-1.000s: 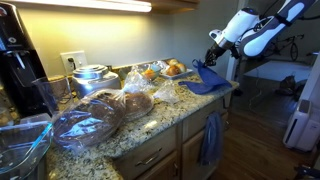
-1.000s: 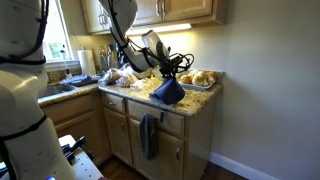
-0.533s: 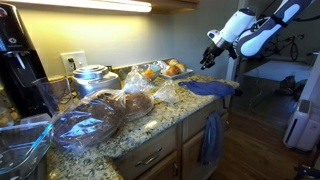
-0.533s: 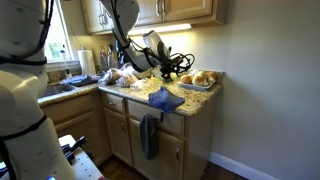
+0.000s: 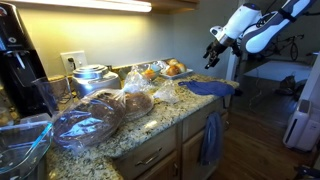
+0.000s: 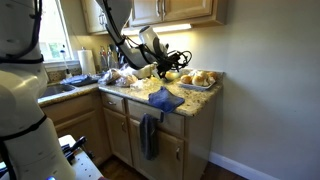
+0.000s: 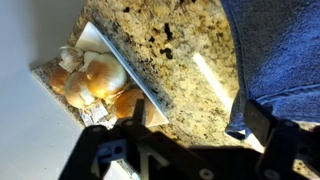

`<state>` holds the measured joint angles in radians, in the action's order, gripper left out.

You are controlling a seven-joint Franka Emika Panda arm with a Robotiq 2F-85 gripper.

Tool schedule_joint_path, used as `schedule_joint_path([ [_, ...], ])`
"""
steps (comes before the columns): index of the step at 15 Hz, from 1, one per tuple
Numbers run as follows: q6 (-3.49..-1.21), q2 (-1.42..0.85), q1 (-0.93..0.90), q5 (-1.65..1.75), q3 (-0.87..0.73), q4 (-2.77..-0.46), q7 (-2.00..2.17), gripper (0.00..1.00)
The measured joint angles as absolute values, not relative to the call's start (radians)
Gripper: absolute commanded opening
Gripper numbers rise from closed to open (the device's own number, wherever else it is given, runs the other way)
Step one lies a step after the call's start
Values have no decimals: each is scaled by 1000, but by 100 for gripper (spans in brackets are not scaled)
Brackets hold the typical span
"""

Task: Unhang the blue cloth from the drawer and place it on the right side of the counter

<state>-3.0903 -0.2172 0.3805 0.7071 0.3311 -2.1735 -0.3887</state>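
Risen clear since a moment ago, the gripper (image 5: 212, 54) hangs with jaws apart and empty above the blue cloth (image 5: 208, 88) lying at the end of the counter (image 5: 162, 118), so retreat straight up, avoiding any snag.

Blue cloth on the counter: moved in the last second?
Yes, downward: the blue cloth peaked as high as the onion tray; it now lies flat on the counter beside it.
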Motion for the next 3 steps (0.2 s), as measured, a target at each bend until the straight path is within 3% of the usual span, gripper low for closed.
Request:
schedule_joint_path([
  [3,-3089,-213,381,707,331,-2177,-387,99],
])
